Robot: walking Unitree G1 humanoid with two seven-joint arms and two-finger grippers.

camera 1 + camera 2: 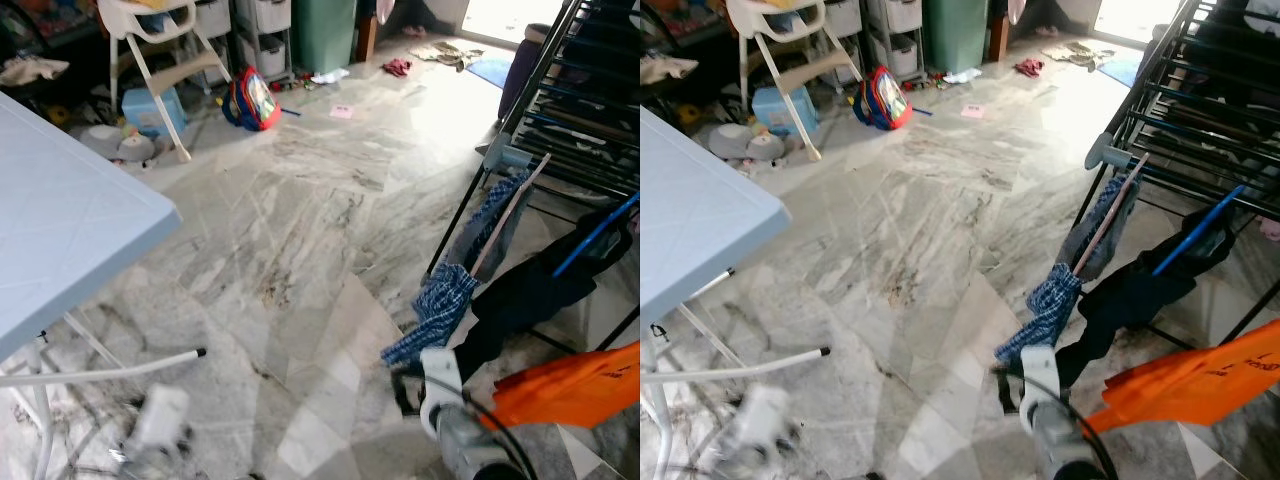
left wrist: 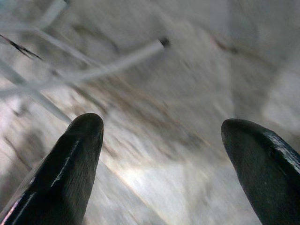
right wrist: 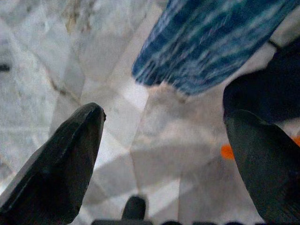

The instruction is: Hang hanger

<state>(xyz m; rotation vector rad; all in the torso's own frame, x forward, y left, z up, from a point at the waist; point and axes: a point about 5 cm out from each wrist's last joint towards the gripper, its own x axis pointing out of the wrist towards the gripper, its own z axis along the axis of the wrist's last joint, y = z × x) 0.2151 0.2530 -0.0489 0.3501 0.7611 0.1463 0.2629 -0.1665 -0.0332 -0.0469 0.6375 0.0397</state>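
Both grippers low over marble floor (image 1: 300,230), jaws spread, nothing held.

Lower right: right gripper (image 3: 164,140) beneath blue checked cloth (image 1: 432,310). Lower left: left gripper (image 2: 161,140), blurred, beside pale bench (image 1: 60,220). Farther right: blue hanger (image 1: 592,235) with dark garment on black drying rack (image 1: 580,110).

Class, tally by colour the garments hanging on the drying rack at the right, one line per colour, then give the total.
Blue checked garment: 1
Black garment: 1
Orange garment: 1
Total on the drying rack: 3
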